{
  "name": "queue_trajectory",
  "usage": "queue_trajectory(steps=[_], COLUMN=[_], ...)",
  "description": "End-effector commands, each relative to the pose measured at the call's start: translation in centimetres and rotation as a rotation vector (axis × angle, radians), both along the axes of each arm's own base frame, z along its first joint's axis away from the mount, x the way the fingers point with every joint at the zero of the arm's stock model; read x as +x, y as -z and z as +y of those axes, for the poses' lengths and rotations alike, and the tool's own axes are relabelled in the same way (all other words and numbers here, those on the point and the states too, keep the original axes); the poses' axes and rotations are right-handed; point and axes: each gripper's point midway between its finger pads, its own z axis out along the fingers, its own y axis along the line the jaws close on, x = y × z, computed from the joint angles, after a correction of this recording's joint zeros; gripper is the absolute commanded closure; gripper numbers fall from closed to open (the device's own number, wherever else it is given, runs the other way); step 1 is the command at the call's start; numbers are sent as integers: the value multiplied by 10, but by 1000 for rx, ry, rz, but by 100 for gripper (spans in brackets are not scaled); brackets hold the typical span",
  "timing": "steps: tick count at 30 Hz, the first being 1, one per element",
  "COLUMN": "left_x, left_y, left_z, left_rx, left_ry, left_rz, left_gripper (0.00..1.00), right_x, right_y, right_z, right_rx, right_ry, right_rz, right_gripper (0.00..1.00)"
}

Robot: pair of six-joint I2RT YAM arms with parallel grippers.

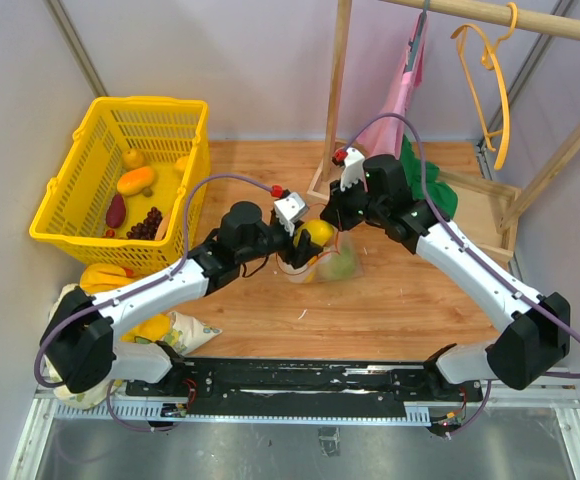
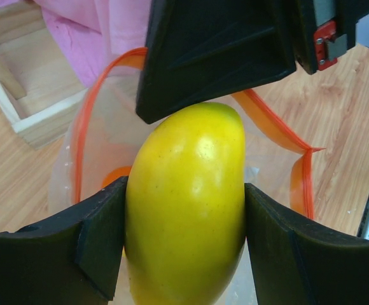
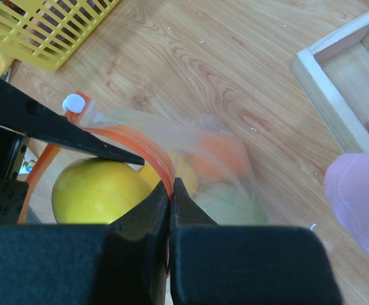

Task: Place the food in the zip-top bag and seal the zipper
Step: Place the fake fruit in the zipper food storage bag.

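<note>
Wood-grain desk [image 1: 390,300] carries everything. The yellow mesh basket [image 1: 150,102] sits well off to the outer side of your left claw [image 2: 184,219], with more toy food [image 1: 135,182] lying in it.

The zip-top bag [image 3: 235,165] stands mouth-up directly beneath that claw and just beside your right claw [image 3: 170,190]. An orange piece [image 3: 219,152] and a green piece [image 3: 229,203] already show through its film. Treat the film as soft and crinkly: it has no stiffness of its own, so I'd expect the mouth to sag shut if the rim is let go.

Your left claw is clamped across the middle of a yellow fruit [image 2: 184,203], one finger on each flank. The fruit hangs at the bag's mouth, inside the loop of the rim. Whether it has dropped below the rim, I cannot tell. It looks smooth, glossy, rounded and probably light, so it may slip in the grip. A hold at the widest part, as you have it, seems the safest.

Your right claw is pinched fully shut on the zipper [image 3: 153,149], holding the mouth open. That orange-red strip is likely the firmest part of the pouch. It is the place to hold the bag now and to press along when sealing.
</note>
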Motion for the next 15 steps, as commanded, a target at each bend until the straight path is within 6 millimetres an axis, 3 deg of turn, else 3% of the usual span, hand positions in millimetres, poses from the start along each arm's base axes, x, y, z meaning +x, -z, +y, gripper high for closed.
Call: queue_trajectory(steps=[1,10,15], left_x=[-3,-3,-7], left_y=[-20,-42,-58], left_z=[-8,3,13], left_rx=[-13,-39,-74], left_ry=[4,-66,-117], left_rz=[-37,-29,4], left_gripper=[30,17,17], right_x=[0,0,0], right_y=[-26,-26,-27], right_z=[0,-1,-1], right_rx=[54,53,54], right_ry=[-1,-2,-1], right_rz=[-37,-40,-43], right_gripper=[99,99,99])
